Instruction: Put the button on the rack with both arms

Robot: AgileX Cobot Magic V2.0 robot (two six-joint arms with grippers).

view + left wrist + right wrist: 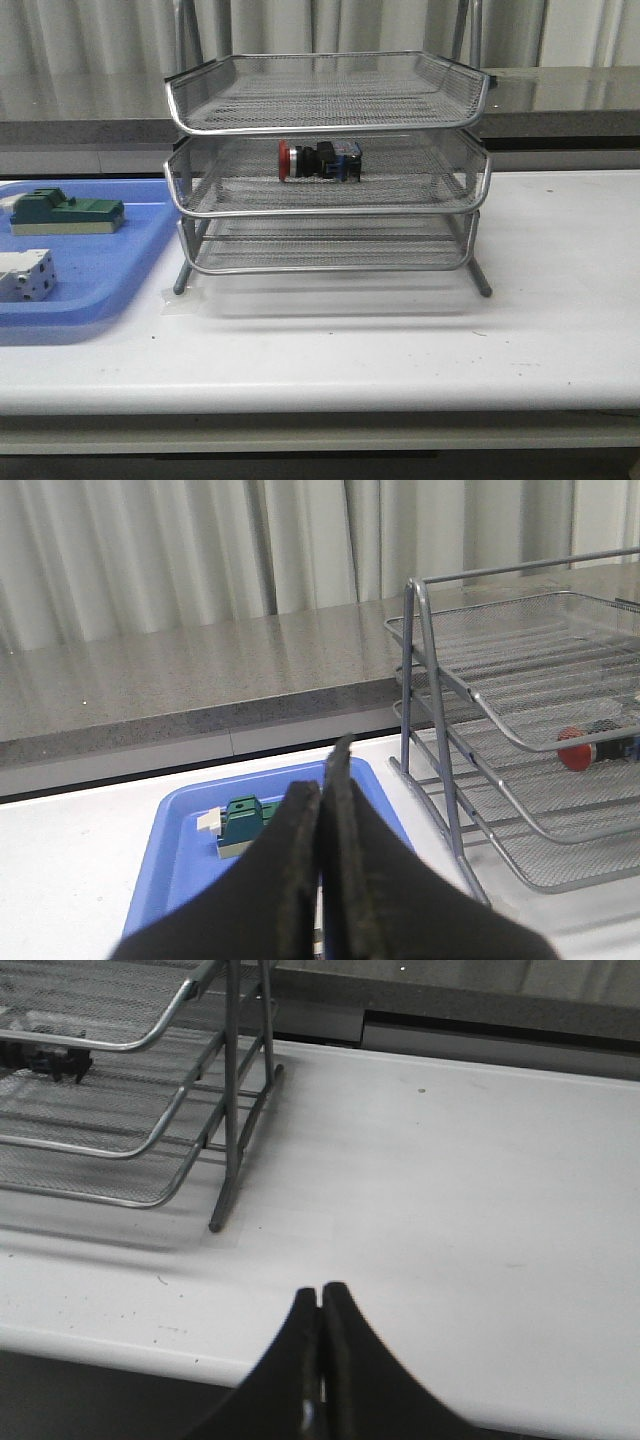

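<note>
The button (pixel 318 160), with red cap, black body and blue rear block, lies on its side on the middle tier of the silver wire rack (pixel 330 205). The left wrist view shows the button (pixel 594 744) on that tier of the rack (pixel 520 740). In the right wrist view only its dark body (pixel 45 1060) shows, inside the rack (pixel 150 1090). My left gripper (pixel 326 770) is shut with nothing in it, above the near end of the blue tray. My right gripper (pixel 321 1295) is shut and empty over the table's front edge, right of the rack. Neither arm appears in the front view.
A flat blue tray (pixel 95 275) sits left of the rack, holding a green block (pixel 68 212) and a white boxy part (pixel 25 275). The green block (pixel 243 823) also shows on the tray (pixel 180 850) in the left wrist view. A grey counter (pixel 560 95) runs behind the table.
</note>
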